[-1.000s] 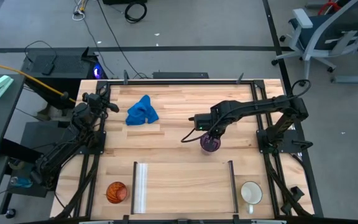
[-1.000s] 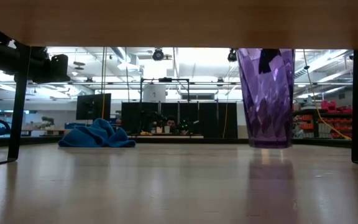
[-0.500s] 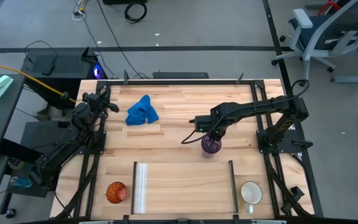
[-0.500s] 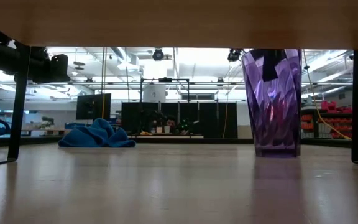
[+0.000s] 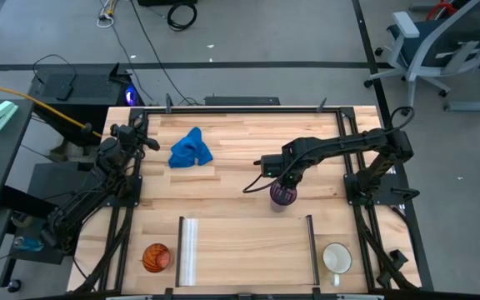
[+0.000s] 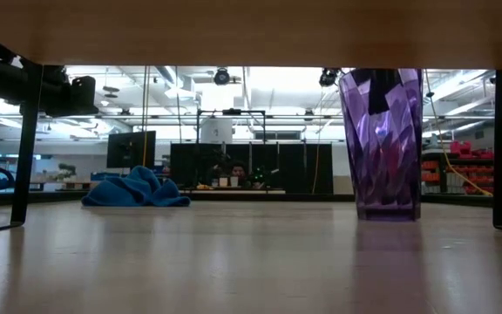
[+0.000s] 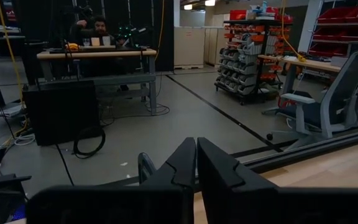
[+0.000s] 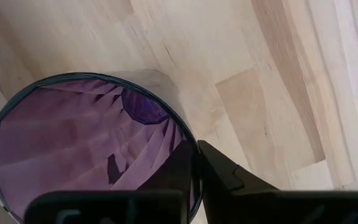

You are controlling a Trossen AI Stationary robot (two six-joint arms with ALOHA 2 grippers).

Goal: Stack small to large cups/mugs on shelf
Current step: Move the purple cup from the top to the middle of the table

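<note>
Right pincer (image 5: 284, 185) pinches purple tumbler's (image 5: 282, 195) rim from above

The floor (image 5: 248, 58) is grey with dark lines and black cables (image 5: 182, 12) lying on it. A grey office chair (image 5: 436, 42) stands past the table's far right corner. Ceiling lights (image 6: 234, 83) shine bright. Red bins (image 7: 347, 28) fill shelves.

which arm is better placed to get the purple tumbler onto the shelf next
Right. Its gripper is shut on the purple tumbler's rim, just beside the shelf; the left gripper waits at the table's far-left edge.
</note>
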